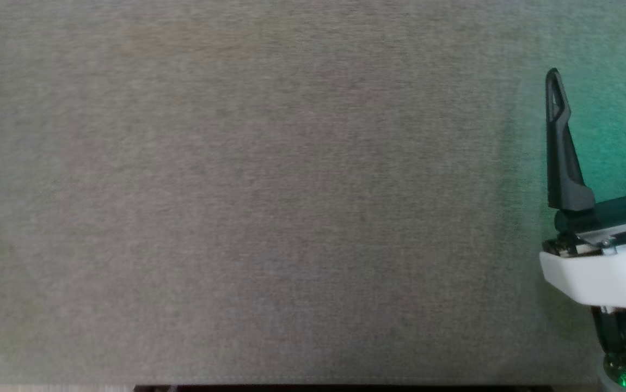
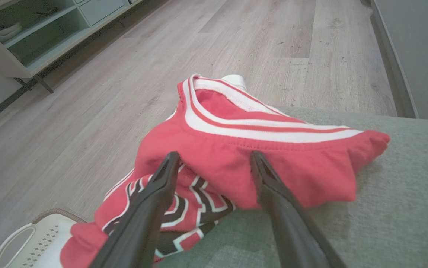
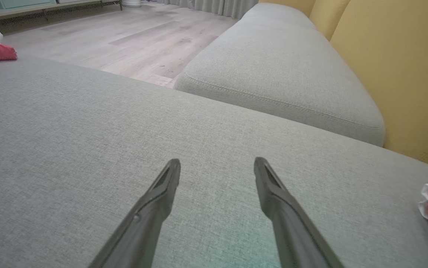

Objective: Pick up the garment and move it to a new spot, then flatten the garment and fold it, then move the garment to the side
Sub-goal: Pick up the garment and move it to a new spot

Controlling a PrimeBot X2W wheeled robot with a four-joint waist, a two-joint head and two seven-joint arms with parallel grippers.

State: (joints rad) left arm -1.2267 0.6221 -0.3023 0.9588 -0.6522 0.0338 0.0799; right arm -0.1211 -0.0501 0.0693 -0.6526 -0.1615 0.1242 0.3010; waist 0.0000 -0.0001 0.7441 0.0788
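Right claw (image 1: 596,62): long dark tapered fingers (image 1: 560,152), white housing (image 1: 601,277), green light (image 1: 623,375)

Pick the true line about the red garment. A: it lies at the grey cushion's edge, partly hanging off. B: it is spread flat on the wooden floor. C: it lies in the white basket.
A: the red garment lies at the edge of the grey cushion, its lower part drooping off toward the white basket.

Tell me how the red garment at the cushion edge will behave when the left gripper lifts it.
Probably floppy: the red garment lies bunched in folds and droops over the edge of the grey cushion, so it should sag from one pinch. Likely light, as thin knit. A push from the open left gripper might slide it off toward the white basket.
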